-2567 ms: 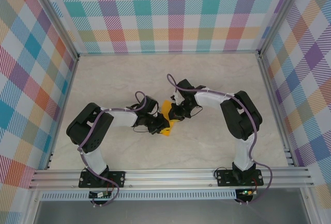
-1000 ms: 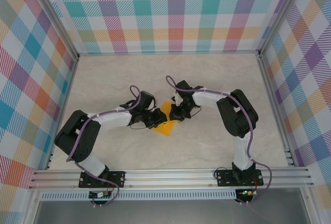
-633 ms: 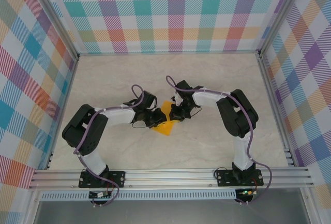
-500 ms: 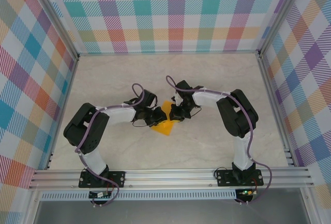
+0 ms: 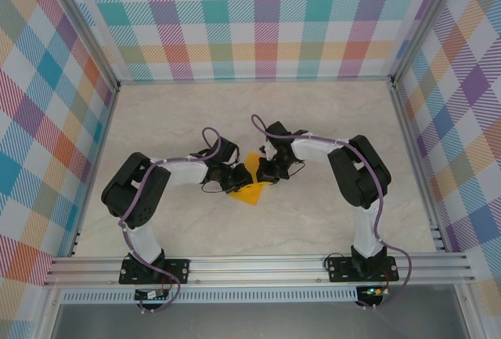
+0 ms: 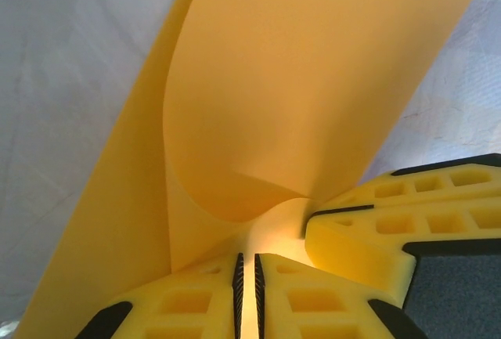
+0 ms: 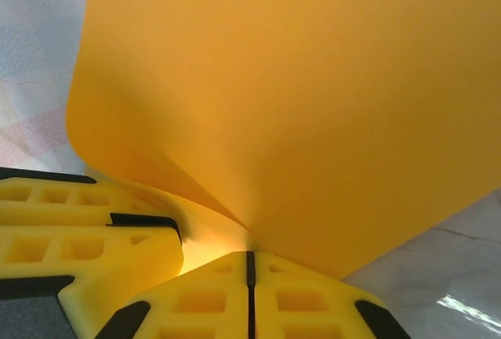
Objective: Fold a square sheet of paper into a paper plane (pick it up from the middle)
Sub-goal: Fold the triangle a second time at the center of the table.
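The square sheet of paper [image 5: 252,185] sits at the middle of the table [image 5: 313,128], between the two arms, its orange-yellow lower corner pointing toward the near edge. In the left wrist view the sheet [image 6: 313,96] curls over itself in a soft, rounded bend instead of lying flat, and the right wrist view shows the same paper [image 7: 297,104] rising in a broad curved flap above the pale marbled surface. The left gripper [image 5: 241,176] has its yellow fingers [image 6: 196,300] pressed almost together, not pinching the sheet, which shows through the thin slit between them [image 6: 247,265]. The right gripper [image 5: 263,173] is pressed tight on the paper, which runs down into its seam [image 7: 250,259]. The two grippers stand just beside each other, nearly touching, each one's foam fingers visible in the other's wrist view. Checked walls [image 5: 266,18] enclose the table.
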You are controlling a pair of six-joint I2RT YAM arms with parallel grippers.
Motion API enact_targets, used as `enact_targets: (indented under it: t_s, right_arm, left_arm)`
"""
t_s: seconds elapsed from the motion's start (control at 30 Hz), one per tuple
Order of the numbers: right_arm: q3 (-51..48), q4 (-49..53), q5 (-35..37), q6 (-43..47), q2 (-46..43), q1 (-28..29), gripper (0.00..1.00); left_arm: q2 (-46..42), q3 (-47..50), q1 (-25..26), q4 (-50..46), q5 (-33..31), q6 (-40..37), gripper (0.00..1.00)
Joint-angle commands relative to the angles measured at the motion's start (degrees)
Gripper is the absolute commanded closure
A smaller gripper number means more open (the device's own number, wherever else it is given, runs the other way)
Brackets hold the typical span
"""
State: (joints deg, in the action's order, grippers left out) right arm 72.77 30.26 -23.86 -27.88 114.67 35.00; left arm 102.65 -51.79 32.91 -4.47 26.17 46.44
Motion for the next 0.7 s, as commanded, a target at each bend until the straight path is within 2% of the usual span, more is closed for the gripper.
enact_targets:
  t_s: [0.0, 0.1, 0.23, 0.33, 0.67]
  right_arm:
    - [0.78, 3.89, 2.15, -0.35, -3.85, 0.24, 0.90]
    - [0.88, 4.18, 3.46, -0.59, -5.73, 0.24, 0.86]
    - [1.19, 5.48, 7.51, -0.69, -5.59, 0.24, 0.75]
    - [1.90, 5.76, 7.21, -0.20, -4.12, 0.28, 0.71]
    - [3.38, 5.30, 3.42, 1.12, -1.14, 0.24, 0.70]
  left_arm:
    - [1.19, -1.38, -0.53, -2.36, 0.98, -1.70, 0.85]
    - [1.31, -1.48, -0.56, -2.57, 1.07, -1.79, 0.86]
    - [1.28, -1.43, -0.61, -2.66, 1.16, -1.91, 0.85]
    - [1.32, -1.32, -0.56, -2.65, 1.24, -1.93, 0.86]
    - [1.29, -1.14, -0.56, -2.48, 1.40, -1.84, 0.86]
